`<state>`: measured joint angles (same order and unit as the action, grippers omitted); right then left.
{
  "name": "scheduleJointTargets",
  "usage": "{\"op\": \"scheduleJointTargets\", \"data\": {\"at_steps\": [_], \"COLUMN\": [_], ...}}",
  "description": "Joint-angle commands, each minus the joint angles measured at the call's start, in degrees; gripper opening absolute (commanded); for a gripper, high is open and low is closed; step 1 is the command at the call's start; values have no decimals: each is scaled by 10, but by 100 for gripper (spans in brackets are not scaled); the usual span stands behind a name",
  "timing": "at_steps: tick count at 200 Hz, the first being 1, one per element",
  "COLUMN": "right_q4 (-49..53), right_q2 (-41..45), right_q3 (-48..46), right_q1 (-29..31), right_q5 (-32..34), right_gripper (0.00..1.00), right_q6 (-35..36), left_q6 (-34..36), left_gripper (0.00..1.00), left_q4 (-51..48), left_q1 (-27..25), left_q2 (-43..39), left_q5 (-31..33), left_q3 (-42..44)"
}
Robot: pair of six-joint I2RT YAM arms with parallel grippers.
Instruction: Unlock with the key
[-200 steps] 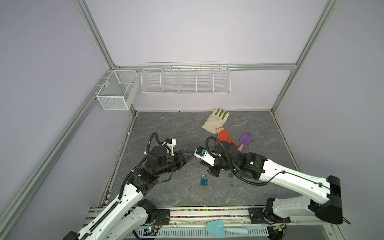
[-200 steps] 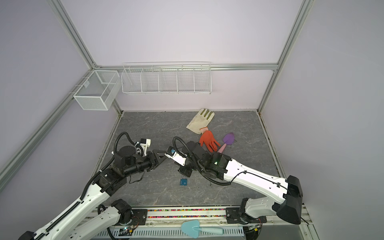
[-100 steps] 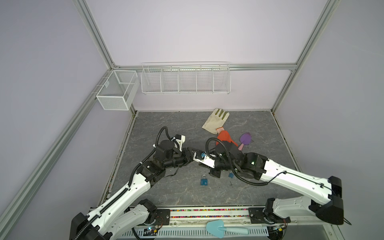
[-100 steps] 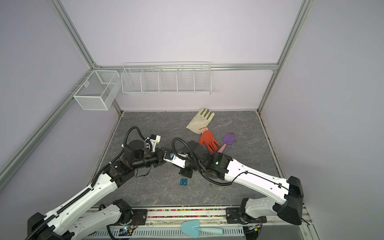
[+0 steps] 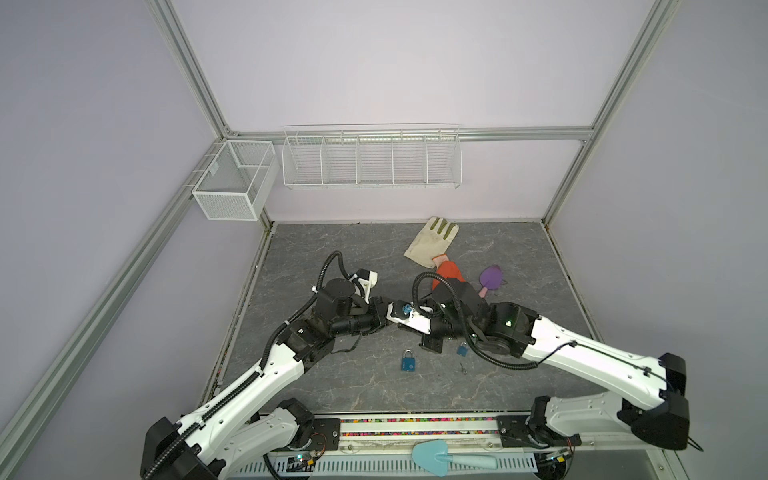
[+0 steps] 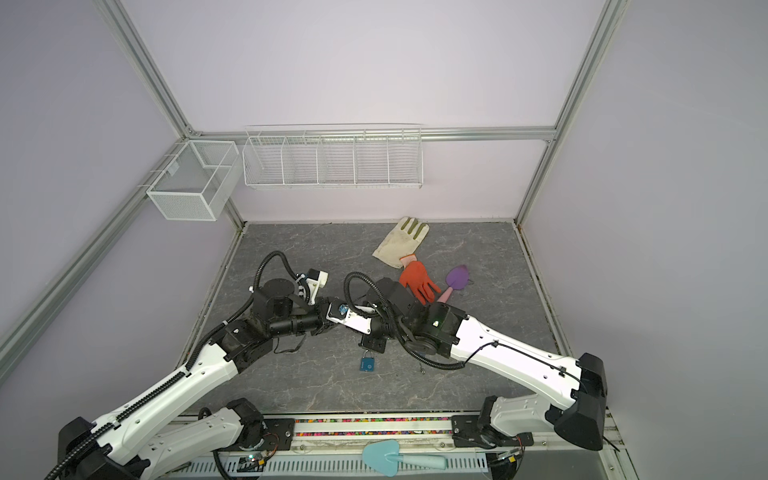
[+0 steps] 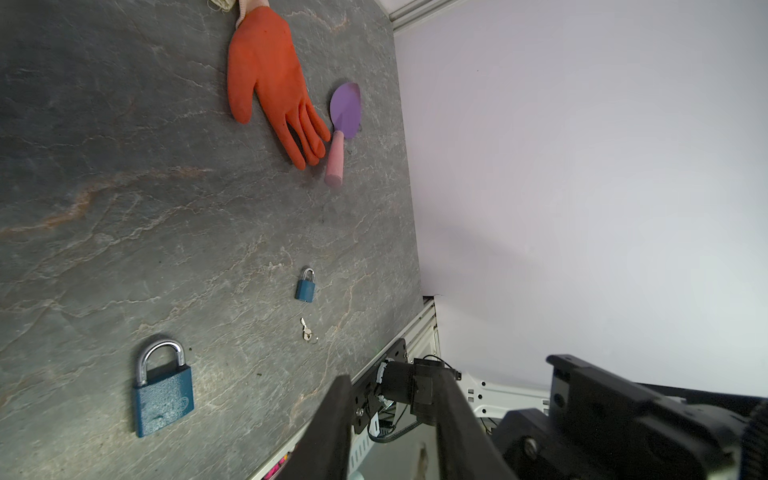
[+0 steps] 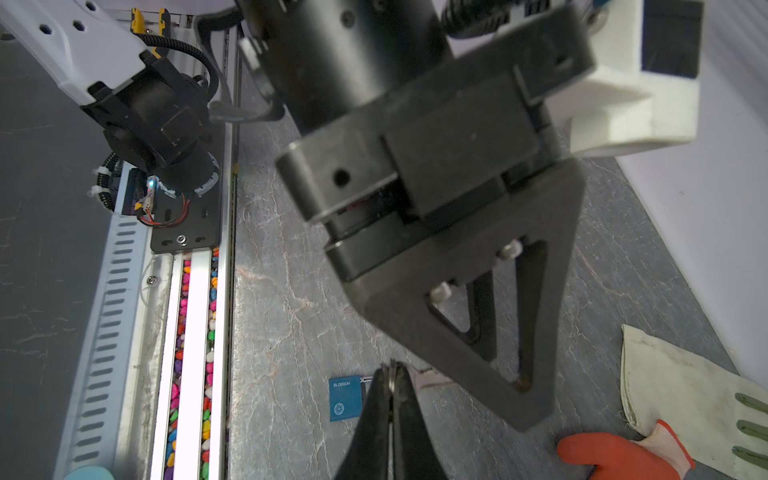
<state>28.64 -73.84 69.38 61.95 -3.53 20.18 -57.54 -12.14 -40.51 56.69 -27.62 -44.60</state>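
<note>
In both top views the two grippers meet tip to tip above the middle of the table. My right gripper is shut on a thin flat metal piece seen edge-on, apparently a key. My left gripper faces it with a gap between its fingers; I cannot tell if they touch the key. Below them a large blue padlock lies flat on the table. A small blue padlock and a loose key lie to its right.
An orange glove, a cream glove and a purple trowel lie behind the right arm. A teal trowel rests on the front rail. White wire baskets hang on the back wall.
The left arm has swung in to the right until its gripper meets the right gripper's tip, and its jaws have narrowed. The right arm has barely moved.
</note>
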Motion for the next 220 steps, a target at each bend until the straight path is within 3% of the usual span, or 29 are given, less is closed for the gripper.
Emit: {"op": "scheduleJointTargets", "data": {"at_steps": [1, 118, 190, 220], "right_q4": [11, 35, 49, 55], "right_q2": [-4, -28, -33, -28], "right_q3": [15, 41, 55, 62], "right_q1": [-4, -5, -4, -4], "right_q5": [-12, 7, 13, 6], "right_gripper": [6, 6, 6, 30], "right_q6": [24, 48, 51, 43], "left_q6": [14, 20, 24, 36], "left_gripper": [30, 0, 0, 0], "left_q4": [-10, -16, -24, -13], "left_q1": [-5, -7, -6, -3], "left_q2": [2, 3, 1, 2], "left_q5": [-13, -18, 11, 46], "left_q3": [-19, -17, -29, -43]}}
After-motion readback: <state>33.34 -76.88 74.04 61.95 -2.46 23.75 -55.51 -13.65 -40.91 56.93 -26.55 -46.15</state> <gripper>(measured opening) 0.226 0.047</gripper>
